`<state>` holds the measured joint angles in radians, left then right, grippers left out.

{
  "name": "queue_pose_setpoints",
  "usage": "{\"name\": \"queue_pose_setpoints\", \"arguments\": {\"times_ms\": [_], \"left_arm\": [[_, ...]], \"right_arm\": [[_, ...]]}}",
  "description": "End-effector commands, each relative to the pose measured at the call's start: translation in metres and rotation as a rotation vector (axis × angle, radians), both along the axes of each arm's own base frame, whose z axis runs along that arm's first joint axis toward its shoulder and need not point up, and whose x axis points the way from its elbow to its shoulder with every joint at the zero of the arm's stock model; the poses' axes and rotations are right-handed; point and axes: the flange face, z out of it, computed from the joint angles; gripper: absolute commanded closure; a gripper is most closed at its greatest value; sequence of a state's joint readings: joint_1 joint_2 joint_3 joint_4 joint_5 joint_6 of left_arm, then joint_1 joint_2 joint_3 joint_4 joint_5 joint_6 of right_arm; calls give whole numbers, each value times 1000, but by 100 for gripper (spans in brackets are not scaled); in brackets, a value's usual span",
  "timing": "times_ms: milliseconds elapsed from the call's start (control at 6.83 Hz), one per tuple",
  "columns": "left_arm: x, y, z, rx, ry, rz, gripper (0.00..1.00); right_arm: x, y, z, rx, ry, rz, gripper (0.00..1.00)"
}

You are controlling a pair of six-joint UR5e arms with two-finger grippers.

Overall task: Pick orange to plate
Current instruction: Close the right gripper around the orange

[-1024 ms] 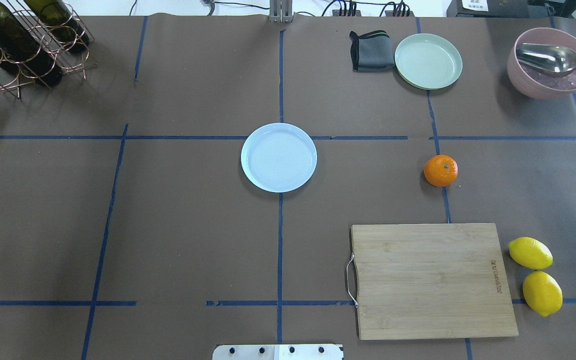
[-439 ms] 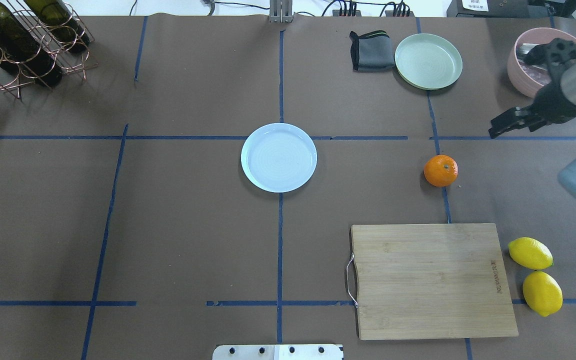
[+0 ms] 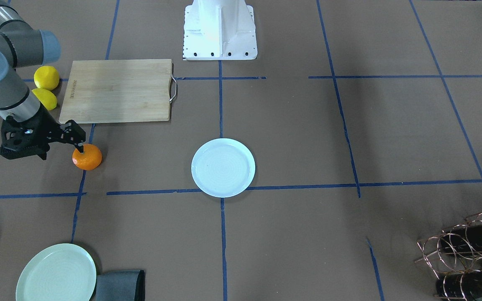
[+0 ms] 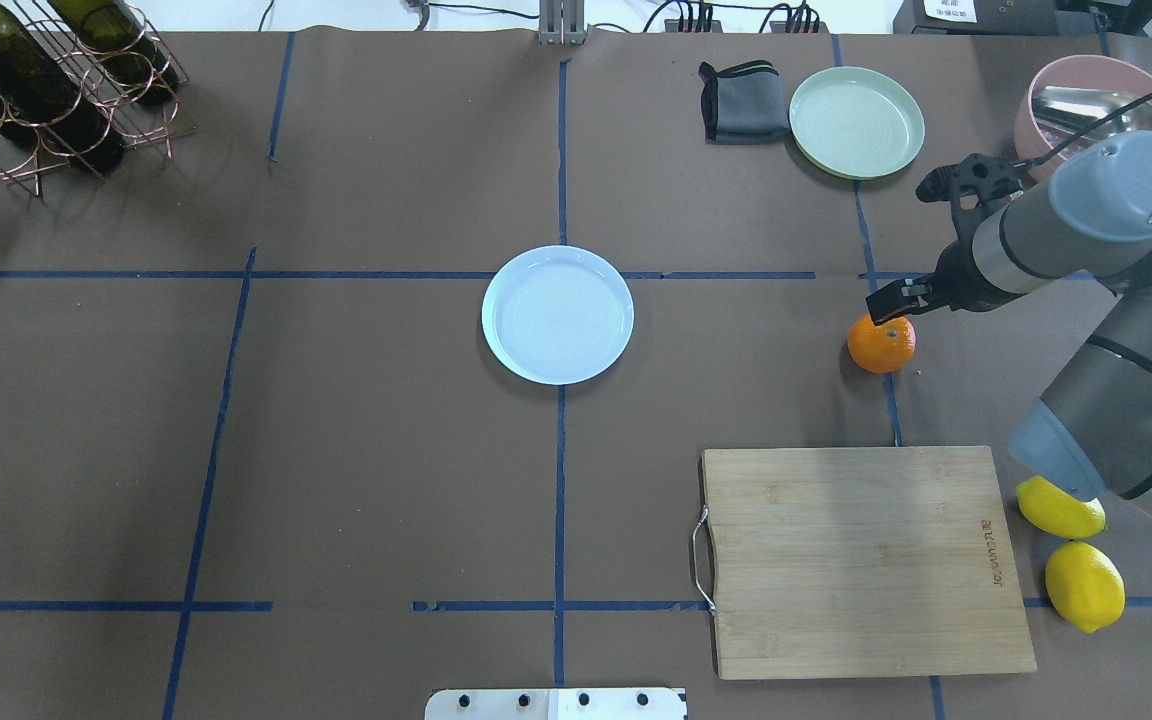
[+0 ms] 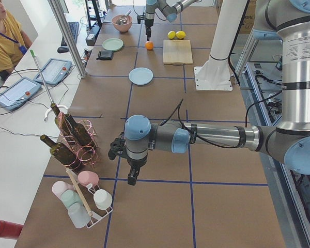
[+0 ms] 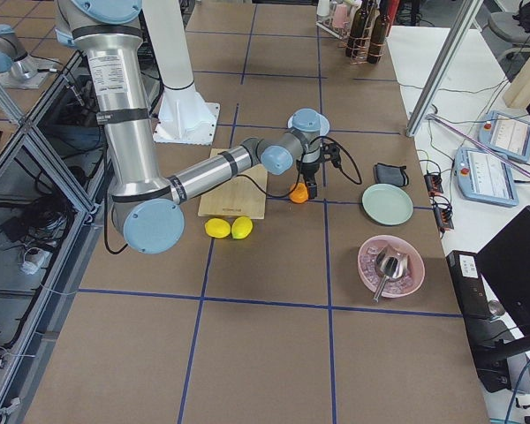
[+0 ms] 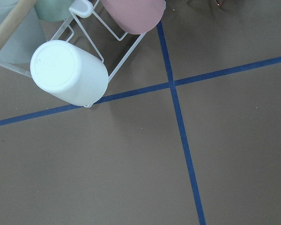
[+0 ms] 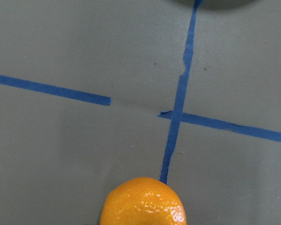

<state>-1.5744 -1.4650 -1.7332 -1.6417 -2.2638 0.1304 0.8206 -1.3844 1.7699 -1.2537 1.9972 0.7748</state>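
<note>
The orange [image 4: 882, 346] lies on the brown table, right of centre, on a blue tape line. My right gripper [image 4: 888, 306] hangs just above it, pointing down, its black fingertips close over the fruit's top; it looks open with nothing between the fingers. In the right wrist view the orange [image 8: 143, 204] sits at the bottom edge. The white-bluish plate [image 4: 557, 315] lies bare at the table's middle, well left of the orange. My left gripper [image 5: 132, 175] hovers over the table's far left end near a mug rack; I cannot tell whether it is open or shut.
A wooden cutting board [image 4: 861, 560] lies nearer the robot than the orange, with two lemons [image 4: 1071, 550] at its right. A pale green plate [image 4: 856, 122], a grey cloth [image 4: 742, 100] and a pink bowl [image 4: 1056, 110] stand at the back right. A bottle rack [image 4: 46, 80] fills the back left corner.
The right arm came in from the right edge and swept left and down until its gripper stood over the orange. Orange and plate have not moved.
</note>
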Motion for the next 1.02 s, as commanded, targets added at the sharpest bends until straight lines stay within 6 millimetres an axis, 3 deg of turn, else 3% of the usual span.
{"name": "queue_pose_setpoints", "arguments": {"times_ms": [0,585,732,878], "left_arm": [[0,0,0,1,0,-1,0],[0,1,5,-7,3,2,0],[0,1,5,-7,3,2,0],[0,1,5,-7,3,2,0]], "right_arm": [[-20,10,9,1,21,-17,0],[-44,17,35,-9,74,-52,0],[-47,18,37,-13,78,-53,0],[-58,9,26,-2,68,-54,0]]}}
